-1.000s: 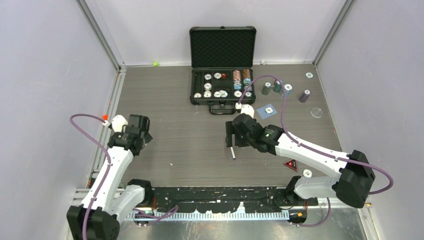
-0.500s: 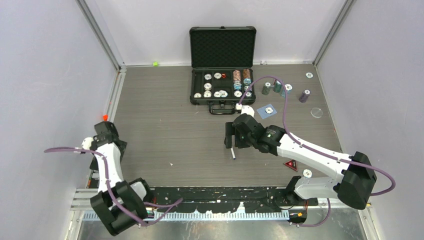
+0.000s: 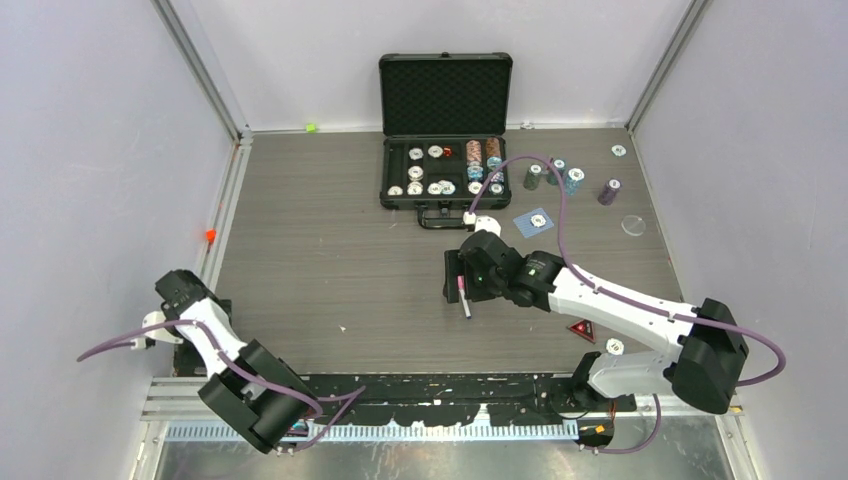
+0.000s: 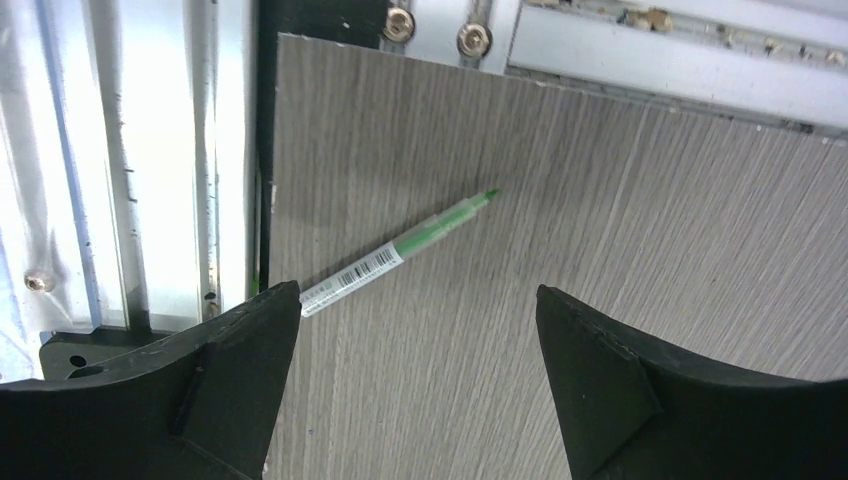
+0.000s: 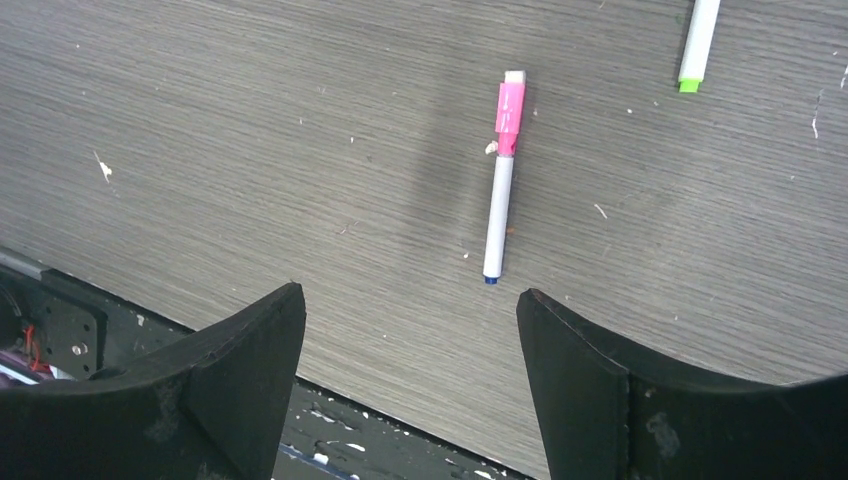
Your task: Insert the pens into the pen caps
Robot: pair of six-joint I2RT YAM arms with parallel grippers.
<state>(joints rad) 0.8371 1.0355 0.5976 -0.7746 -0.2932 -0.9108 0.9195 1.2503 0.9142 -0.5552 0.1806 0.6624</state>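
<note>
Although one pen already looks capped, the job seems well short of finished. Far to the near-left of the black case, at the corner of the grey wood-grain counter beside its metal rail, the left tool hangs with its broad black fingers spread wide and nothing between them. Just ahead of it lies the green-tipped pen. It is a slim round barrel, translucent green toward the bare tip and white with a printed barcode toward the tail, and it lies flat and slantwise. A small neon green block sits left of the case against the back wall, well apart from that pen, whose tip is bare, so I judge its capping still to be done. On the near side of the case, the right tool hovers released, fingers parted, above a white pen. This pen is smooth plastic with a small blue end, and a pink cap appears seated on its far end. Beyond it, cut off by the edge of the right wrist view, a second white barrel ends in green; I cannot tell what it is. No dark pen or dark cap can be made out.
</note>
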